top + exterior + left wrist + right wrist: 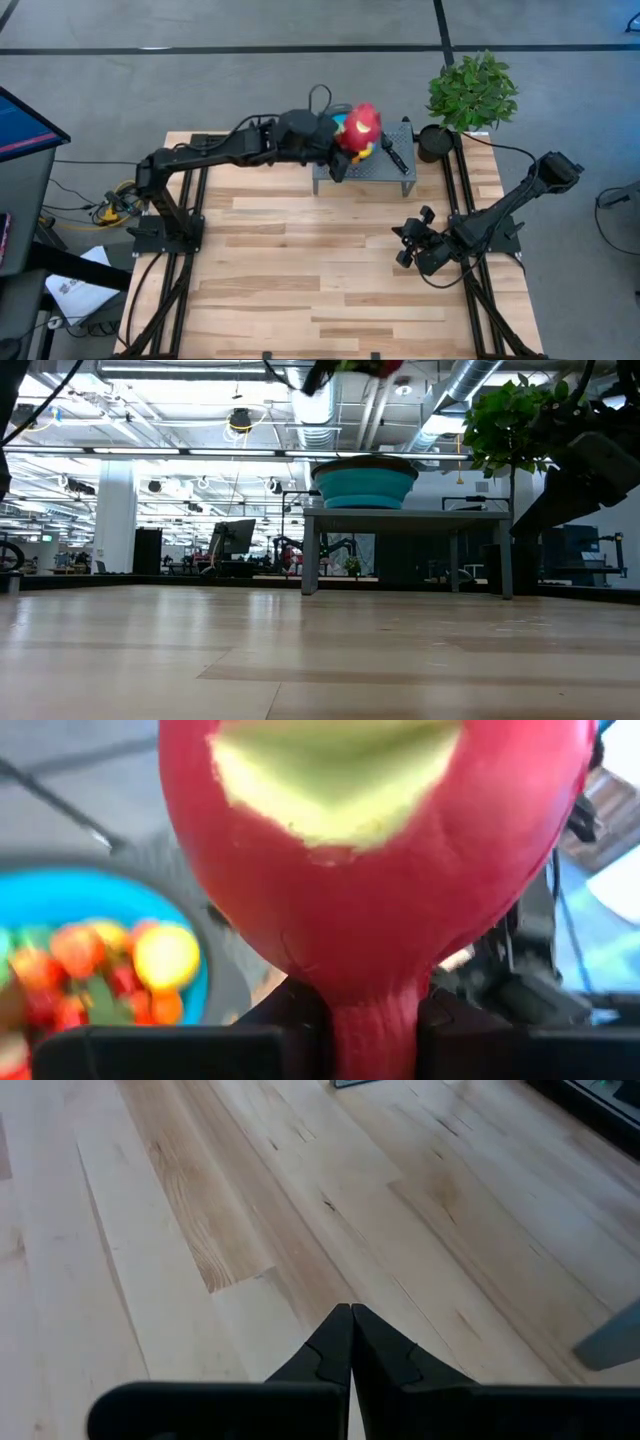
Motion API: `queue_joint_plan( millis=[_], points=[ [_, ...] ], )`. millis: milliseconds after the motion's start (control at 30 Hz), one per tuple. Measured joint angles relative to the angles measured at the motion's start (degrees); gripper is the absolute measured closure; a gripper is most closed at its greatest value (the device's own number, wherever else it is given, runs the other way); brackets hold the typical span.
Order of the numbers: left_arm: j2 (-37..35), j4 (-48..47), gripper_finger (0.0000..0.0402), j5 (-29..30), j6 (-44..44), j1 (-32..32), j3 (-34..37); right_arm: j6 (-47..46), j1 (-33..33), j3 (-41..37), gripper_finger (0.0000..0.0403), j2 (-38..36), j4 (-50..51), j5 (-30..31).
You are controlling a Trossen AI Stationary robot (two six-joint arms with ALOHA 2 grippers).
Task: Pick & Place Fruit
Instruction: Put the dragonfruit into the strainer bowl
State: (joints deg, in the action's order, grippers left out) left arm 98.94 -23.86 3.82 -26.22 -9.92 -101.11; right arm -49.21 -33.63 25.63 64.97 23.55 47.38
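1. The dragon fruit, pink-red with a pale green patch, is held above the small grey stand at the far edge of the bench. In the left wrist view its narrow stem end sits between the fingers and its broad body swells away from the claw, so its long axis runs on from the claw.
2. The left claw is clamped on the dragon fruit's stem end. The left arm reaches from its base at the bench's left side across to the stand, stretched nearly level.
3. Beside the fruit, on the stand, a blue bowl holds many small fruits, orange, red, yellow and green. A black-handled knife lies on the stand just right of the dragon fruit.
4. The right claw has its fingers pressed together with nothing between them. It waits low over the bare bench near the right edge, well apart from the stand.
5. The bench is of pale wooden planks. A leafy potted plant stands at its far right corner.
6. In the low view the room behind is a large hall with ceiling ducts and strip lights.
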Motion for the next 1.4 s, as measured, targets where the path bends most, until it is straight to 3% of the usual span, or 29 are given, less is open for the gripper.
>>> queue_joint_plan(
  millis=[200,400,533,667,800,933,1400],
  points=[
    [1.14,4.41,0.0349,3.90,4.47,2.66,-3.99,0.19,0.00,0.00,0.0403,0.00,-0.02,-0.01],
    [11.19,4.14,0.0349,0.69,4.98,3.28,-9.76,0.31,0.01,0.02,0.0403,-0.02,0.16,-0.01],
    [12.35,0.60,0.0349,1.04,4.76,1.27,-12.80,0.29,0.00,0.02,0.0403,-0.02,0.48,-0.04],
    [10.26,-7.29,0.0349,4.78,0.03,-2.86,-12.99,0.27,-0.09,0.02,0.0403,-0.02,0.67,-1.05],
    [10.20,-14.62,0.0349,4.83,-3.60,-6.55,-12.72,0.29,0.11,0.02,0.0403,-0.02,1.45,-1.05],
    [10.74,-14.76,0.0349,1.74,-4.26,-7.86,-11.31,0.37,1.00,0.02,0.0403,-0.02,1.77,-1.04],
    [14.76,-14.51,0.0349,0.27,-5.81,-8.49,-10.43,1.64,2.58,0.02,0.0403,-0.02,1.73,-1.06]
  ],
)
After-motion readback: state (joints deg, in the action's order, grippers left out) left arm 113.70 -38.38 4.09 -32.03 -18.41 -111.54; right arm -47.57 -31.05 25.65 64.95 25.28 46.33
